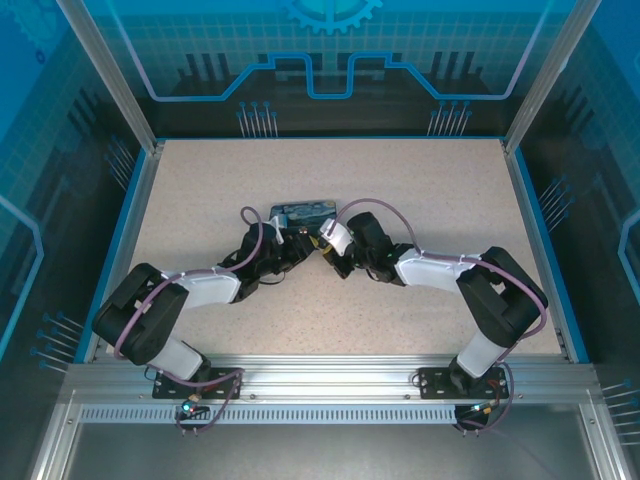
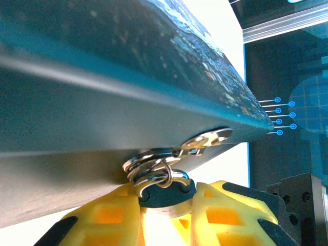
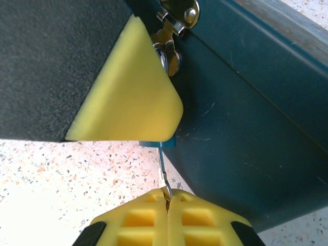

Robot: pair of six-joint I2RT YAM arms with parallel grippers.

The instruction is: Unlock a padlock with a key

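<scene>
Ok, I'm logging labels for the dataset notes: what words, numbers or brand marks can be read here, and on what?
None can be read.
The painted box bears only a blue picture, no lettering.
The padlock and the key show no legible stamp; any marking is too small to tell.
The backdrop panels carry line and gear patterns, no words.

You work on a table (image 1: 430,180) with a speckled beige top, edged by a blue rim (image 1: 137,200) and brightly, evenly lit. Behind it stands a back wall (image 1: 330,60) of blue panel printed with a grid and circuit lines. Side walls (image 1: 40,200) of the same print close left and right, joined by slanted aluminium posts (image 1: 105,70), and an aluminium rail (image 1: 330,375) runs along the near edge.
</scene>
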